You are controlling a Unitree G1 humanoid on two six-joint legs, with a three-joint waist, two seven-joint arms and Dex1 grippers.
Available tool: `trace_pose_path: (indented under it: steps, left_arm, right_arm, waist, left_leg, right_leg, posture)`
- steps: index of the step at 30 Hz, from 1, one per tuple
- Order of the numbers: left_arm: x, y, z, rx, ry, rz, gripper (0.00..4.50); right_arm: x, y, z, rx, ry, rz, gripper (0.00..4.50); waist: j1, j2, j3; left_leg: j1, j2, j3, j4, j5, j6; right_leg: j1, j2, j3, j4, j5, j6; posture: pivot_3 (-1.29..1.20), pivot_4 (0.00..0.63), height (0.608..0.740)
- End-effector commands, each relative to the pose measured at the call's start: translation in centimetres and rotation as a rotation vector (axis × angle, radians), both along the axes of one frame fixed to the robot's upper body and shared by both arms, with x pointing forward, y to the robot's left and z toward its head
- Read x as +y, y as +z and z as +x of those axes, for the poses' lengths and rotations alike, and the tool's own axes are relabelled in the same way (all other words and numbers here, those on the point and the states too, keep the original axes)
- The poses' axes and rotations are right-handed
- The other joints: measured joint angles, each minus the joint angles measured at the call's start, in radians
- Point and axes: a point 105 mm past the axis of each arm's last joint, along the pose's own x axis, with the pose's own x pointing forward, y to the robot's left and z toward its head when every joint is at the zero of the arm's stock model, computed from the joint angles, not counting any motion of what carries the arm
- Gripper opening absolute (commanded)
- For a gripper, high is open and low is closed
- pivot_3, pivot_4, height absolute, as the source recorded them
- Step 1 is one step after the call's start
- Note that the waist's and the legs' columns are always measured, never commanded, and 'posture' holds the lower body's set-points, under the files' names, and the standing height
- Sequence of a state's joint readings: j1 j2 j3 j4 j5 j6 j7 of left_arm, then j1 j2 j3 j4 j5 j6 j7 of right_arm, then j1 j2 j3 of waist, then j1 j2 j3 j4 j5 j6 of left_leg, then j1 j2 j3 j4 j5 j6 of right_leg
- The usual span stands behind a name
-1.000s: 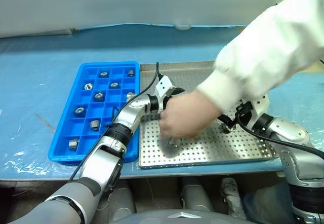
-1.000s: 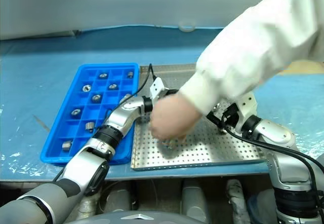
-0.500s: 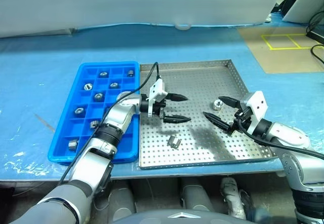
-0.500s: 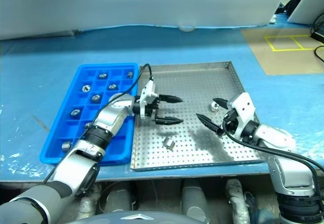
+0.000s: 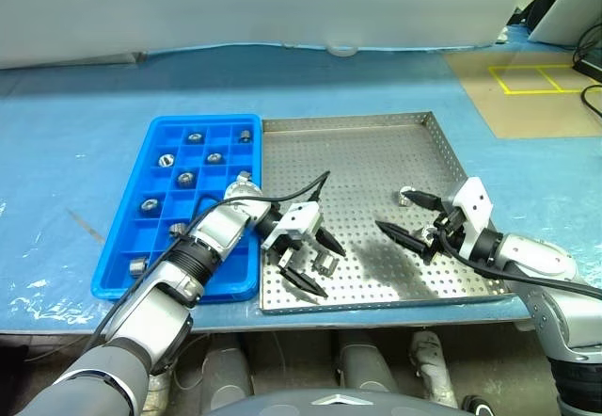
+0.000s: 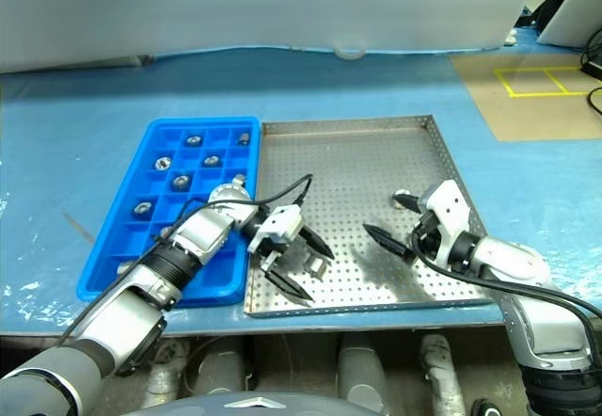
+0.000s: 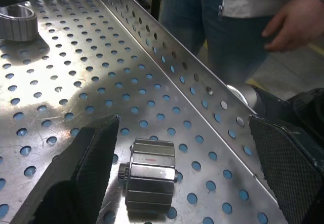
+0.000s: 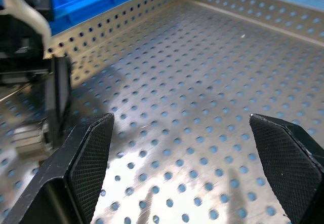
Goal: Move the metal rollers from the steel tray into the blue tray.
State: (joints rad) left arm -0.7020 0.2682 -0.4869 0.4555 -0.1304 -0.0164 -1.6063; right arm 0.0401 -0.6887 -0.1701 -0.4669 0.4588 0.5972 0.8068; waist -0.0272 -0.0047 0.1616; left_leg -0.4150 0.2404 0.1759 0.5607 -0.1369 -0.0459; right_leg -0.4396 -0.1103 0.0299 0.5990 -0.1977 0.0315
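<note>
**Left gripper lines up on a roller**

Head views: the left gripper (image 5: 308, 258), fingers spread, straddles a roller (image 5: 325, 264) on the steel tray (image 5: 376, 148), seemingly to pinch it. The right gripper (image 5: 411, 220) hangs open near another roller (image 5: 405, 193). The blue tray (image 5: 155, 143) already holds several.

Left wrist view: the roller (image 7: 150, 181) lies between the fingers, untouched; a person stands beyond the rim.

Right wrist view: perforated floor, pale blue table covering beyond.

Two silver-grey robot arms with black-fingered grippers

Each arm has rounded silver metal segments joined by black ribbed rings. The left gripper (image 5: 306, 258) and right gripper (image 5: 406, 216) carry white block mounts and tapered, pointed black fingers with cross-hatched pads (image 7: 96, 148). A thin black cable loops along each forearm, above the steel tray (image 5: 376, 152). A person (image 7: 238, 26) wears blue jeans and a white jacket.
</note>
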Motion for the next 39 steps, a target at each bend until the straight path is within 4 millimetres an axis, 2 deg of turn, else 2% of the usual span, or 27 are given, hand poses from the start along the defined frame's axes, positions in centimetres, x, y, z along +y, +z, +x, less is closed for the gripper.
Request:
trace_pose_path:
  steps: [1, 6, 9, 13, 17, 21, 24, 29, 34, 37, 39]
  left_arm:
    - [-0.3, -0.2, -0.2, -0.023, -0.026, 0.019, 4.29]
    - [-0.4, -0.7, 0.2, -0.047, 0.002, 0.036, 4.29]
    - [-0.7, -1.3, 0.6, -0.081, 0.038, 0.041, 3.75]
    - [-0.6, -1.8, 0.8, -0.096, 0.048, 0.044, 2.5]
    - [-0.9, -1.8, 1.7, -0.163, 0.11, 0.016, 1.27]
    - [-1.2, -0.4, 2.4, -0.113, 0.201, -0.081, 1.28]
    - [-1.2, 1.2, 3.9, -0.103, 0.349, -0.187, 1.28]
    - [0.1, 2.9, 6.3, -0.131, 0.608, -0.312, 1.28]
    - [2.2, 4.9, 8.0, -0.162, 0.899, -0.446, 1.28]
    - [4.7, 5.8, 8.8, -0.204, 1.127, -0.52, 1.28]
    - [6.1, 6.4, 8.5, -0.214, 1.219, -0.567, 1.28]
  right_arm:
    - [1.3, 0.5, -1.3, 0.039, 0.087, 0.006, 4.5]
    - [1.4, -0.8, -2.3, 0.126, 0.122, -0.032, 4.5]
    - [1.5, -0.8, -2.4, 0.128, 0.128, -0.036, 4.5]
    - [1.6, -0.8, -2.3, 0.128, 0.138, -0.038, 4.5]
    - [2.0, -0.9, -2.8, 0.158, 0.183, -0.034, 4.5]
    - [2.4, -0.4, -2.8, 0.149, 0.214, -0.009, 4.5]
    - [3.0, 0.4, -2.1, 0.116, 0.239, 0.022, 4.5]
    - [4.0, 1.5, -0.6, 0.073, 0.298, 0.052, 4.5]
    - [5.2, 2.0, 1.3, 0.046, 0.371, 0.066, 4.5]
    - [5.9, 1.9, 2.8, 0.03, 0.413, 0.061, 4.5]
    - [6.4, 1.8, 3.5, 0.026, 0.444, 0.055, 4.5]
  waist:
    - [0.0, 0.0, 0.0]
    - [0.007, 0.0, 0.0]
    - [0.011, 0.002, -0.001]
    - [0.014, 0.003, -0.003]
    - [0.014, 0.004, -0.004]
    - [0.013, 0.005, -0.005]
    - [0.012, 0.005, -0.005]
    - [0.015, 0.005, -0.004]
    - [0.025, 0.004, -0.004]
    - [0.033, 0.002, -0.003]
    - [0.04, 0.002, -0.003]
  left_leg:
    - [0.001, 0.0, 0.0, 0.0, 0.0, 0.0]
    - [0.002, 0.0, 0.0, 0.0, 0.0, 0.0]
    - [0.002, 0.0, 0.0, 0.0, 0.0, 0.0]
    - [0.003, 0.0, 0.0, 0.001, 0.0, 0.0]
    - [0.004, -0.001, 0.0, 0.001, 0.0, 0.0]
    - [0.004, 0.0, 0.0, 0.001, 0.0, 0.0]
    - [0.004, 0.0, 0.0, 0.001, 0.0, 0.0]
    - [0.003, 0.0, 0.0, 0.0, 0.0, 0.0]
    - [0.0, 0.0, 0.0, 0.0, 0.0, 0.0]
    - [-0.001, 0.001, 0.0, 0.0, 0.0, 0.0]
    - [-0.001, 0.002, 0.0, 0.0, 0.0, 0.0]
  right_leg:
    - [0.0, 0.0, 0.0, 0.0, 0.0, 0.0]
    - [0.002, 0.0, 0.0, 0.0, 0.0, 0.0]
    - [0.002, 0.0, 0.0, 0.0, -0.001, 0.001]
    - [0.003, -0.001, 0.0, 0.0, -0.003, 0.006]
    - [0.004, -0.001, 0.0, 0.0, -0.004, 0.007]
    - [0.004, -0.001, 0.0, 0.0, -0.004, 0.007]
    - [0.004, -0.001, 0.0, 0.001, -0.004, 0.007]
    - [0.002, 0.0, 0.0, 0.002, -0.002, 0.003]
    - [-0.001, 0.0, -0.001, 0.001, 0.0, 0.0]
    - [-0.002, 0.0, -0.002, 0.002, 0.0, 0.0]
    - [-0.002, 0.001, -0.002, 0.002, 0.0, -0.001]
  posture:
    - [-0.41, 0.15, 0.74]
    - [-0.4, 0.15, 0.74]
    - [-0.4, 0.15, 0.74]
    - [-0.39, 0.15, 0.74]
    - [-0.39, 0.15, 0.74]
    - [-0.37, 0.15, 0.74]
    - [-0.34, 0.15, 0.74]
    - [-0.23, 0.15, 0.74]
    - [-0.11, 0.15, 0.74]
    - [-0.03, 0.15, 0.74]
    - [0.03, 0.15, 0.74]
